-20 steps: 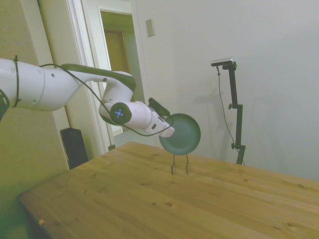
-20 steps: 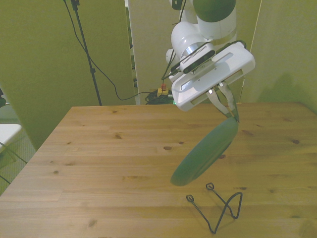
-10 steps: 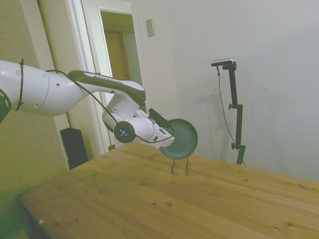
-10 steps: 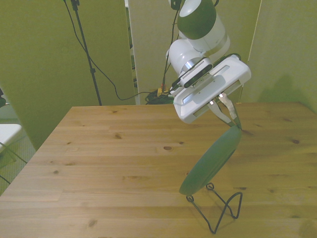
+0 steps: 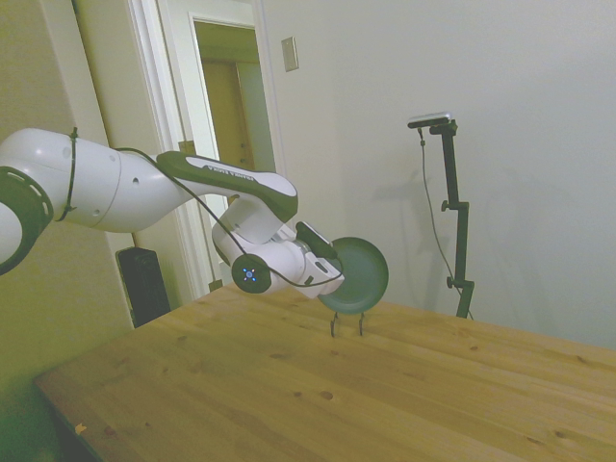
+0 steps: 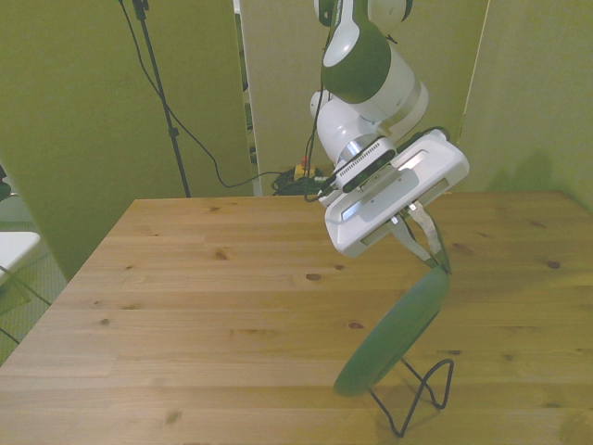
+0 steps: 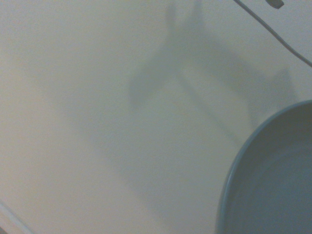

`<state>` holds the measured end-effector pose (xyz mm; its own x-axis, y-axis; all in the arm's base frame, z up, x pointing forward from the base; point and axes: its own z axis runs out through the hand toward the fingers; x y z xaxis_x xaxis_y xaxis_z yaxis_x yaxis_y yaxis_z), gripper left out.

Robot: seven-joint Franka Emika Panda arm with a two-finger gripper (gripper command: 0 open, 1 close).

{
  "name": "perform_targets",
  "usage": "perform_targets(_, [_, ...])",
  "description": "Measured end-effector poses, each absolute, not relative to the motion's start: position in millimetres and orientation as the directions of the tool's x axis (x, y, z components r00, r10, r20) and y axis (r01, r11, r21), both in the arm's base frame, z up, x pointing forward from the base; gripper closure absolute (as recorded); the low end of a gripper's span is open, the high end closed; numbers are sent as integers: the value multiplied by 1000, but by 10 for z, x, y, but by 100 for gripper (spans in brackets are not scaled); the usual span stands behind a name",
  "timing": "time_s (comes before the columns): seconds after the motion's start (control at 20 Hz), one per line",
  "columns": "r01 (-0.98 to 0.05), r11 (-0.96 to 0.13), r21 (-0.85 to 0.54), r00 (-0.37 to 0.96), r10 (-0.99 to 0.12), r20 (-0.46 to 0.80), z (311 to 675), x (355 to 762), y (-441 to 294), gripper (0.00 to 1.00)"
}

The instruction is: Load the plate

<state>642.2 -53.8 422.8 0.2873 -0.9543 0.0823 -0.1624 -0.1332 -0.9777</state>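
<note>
Plate [image 6: 394, 336]: dark green, held on edge, tilted, lower rim just above the wire rack [image 6: 419, 397] near table [image 6: 185, 297] front edge, about 5 o'clock in front view.
Gripper [image 6: 432, 255]: fingers closed on plate's upper rim at 1 o'clock.
Wrist cam: plate rim [image 7: 273, 180] vs pale wall [image 7: 97, 122], blurred.
Arm [image 5: 125, 188]: white, reaching in low over tabletop.

Both room views were lit softly and evenly, with a yellow-green cast strongest in the front view. The wrist view was blurred, the plate [image 7: 273, 180] rim out of focus, and a faint grey shadow was thrown on the wall [image 7: 97, 122].
</note>
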Motion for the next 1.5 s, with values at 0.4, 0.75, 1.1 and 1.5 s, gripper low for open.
perform_targets(0.4, [-160,-120,-980,292,-954,69,4225,6439,-457,100])
perform_targets(0.75, [-157,-114,-981,283,-957,66,4113,6469,-371,100])
perform_targets(1.1, [-154,-115,-981,274,-959,69,3989,6575,-513,100])
perform_targets(1.5, [-149,-113,-982,302,-951,63,4012,6567,-289,100])
